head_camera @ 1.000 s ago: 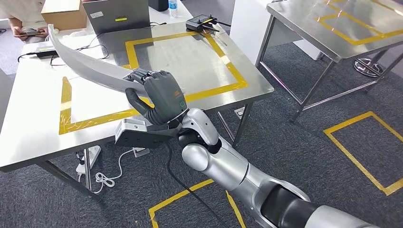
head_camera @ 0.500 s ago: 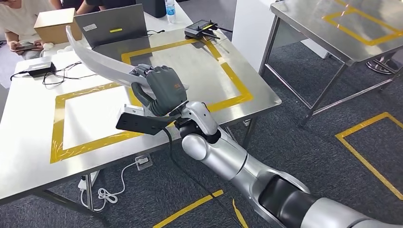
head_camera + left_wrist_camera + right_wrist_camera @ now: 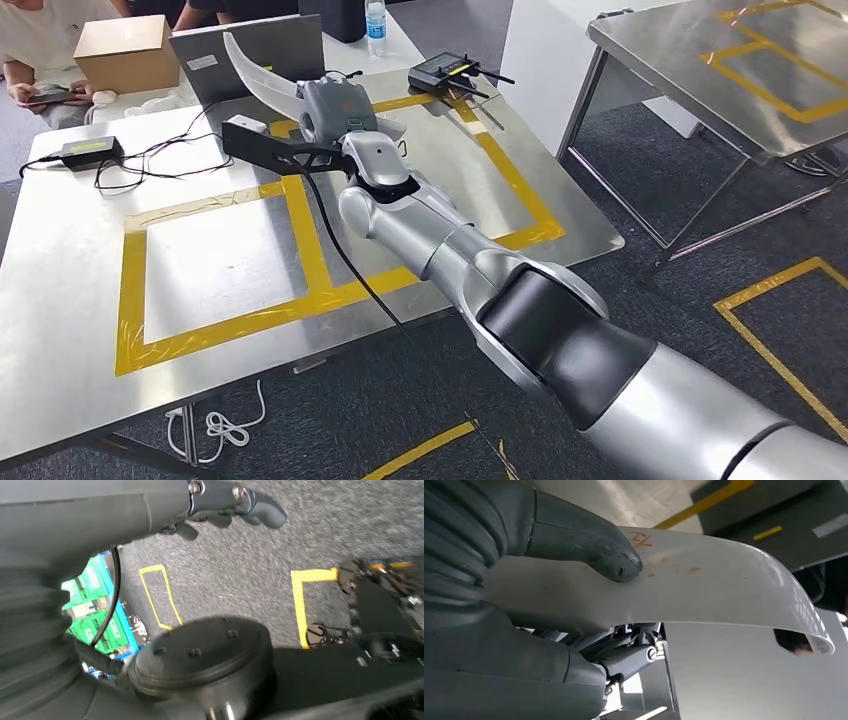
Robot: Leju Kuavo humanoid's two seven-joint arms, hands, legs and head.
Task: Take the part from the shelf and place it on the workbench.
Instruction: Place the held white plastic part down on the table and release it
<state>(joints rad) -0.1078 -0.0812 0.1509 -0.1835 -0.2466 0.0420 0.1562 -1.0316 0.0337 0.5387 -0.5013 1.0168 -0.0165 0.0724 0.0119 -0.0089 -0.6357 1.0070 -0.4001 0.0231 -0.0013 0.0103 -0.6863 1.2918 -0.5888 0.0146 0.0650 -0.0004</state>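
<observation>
One dark grey right hand (image 3: pixel 335 108) doing all the work, stretched out over the far side of the steel surface (image 3: pixel 200 260) marked with yellow tape rectangles. Wrapped firmly round the long curved pale-grey blade-shaped part (image 3: pixel 262 80), thumb (image 3: pixel 589 542) pressed flat on the broad face and the darker fingers tucked underneath, as seen in the right wrist view. Gripped near one end rather than mid-length, so most of the part sticks out past the hand, up and away toward the open grey laptop (image 3: pixel 245 55). Probably held that way to leave the free end clear for setting down first. Part looks to be in the air, above the surface and not touching it, roughly over the far edge of the taped frames.

Looks smooth, thin and slightly glossy, bowed like a scimitar, tapering to a rounded tip; a few orange scribbles and smudges on the face near the thumb. Seems light but awkwardly long, so could well twist in the grip.

Left hand (image 3: pixel 235 502) hanging low over the grey carpet, fingers held out nearly straight with nothing in them.

Further out: cardboard box (image 3: pixel 125 52), black power brick (image 3: pixel 90 150) with tangled cables, black controller (image 3: pixel 445 72), water bottle (image 3: pixel 375 20), and a person sitting at the far corner.
</observation>
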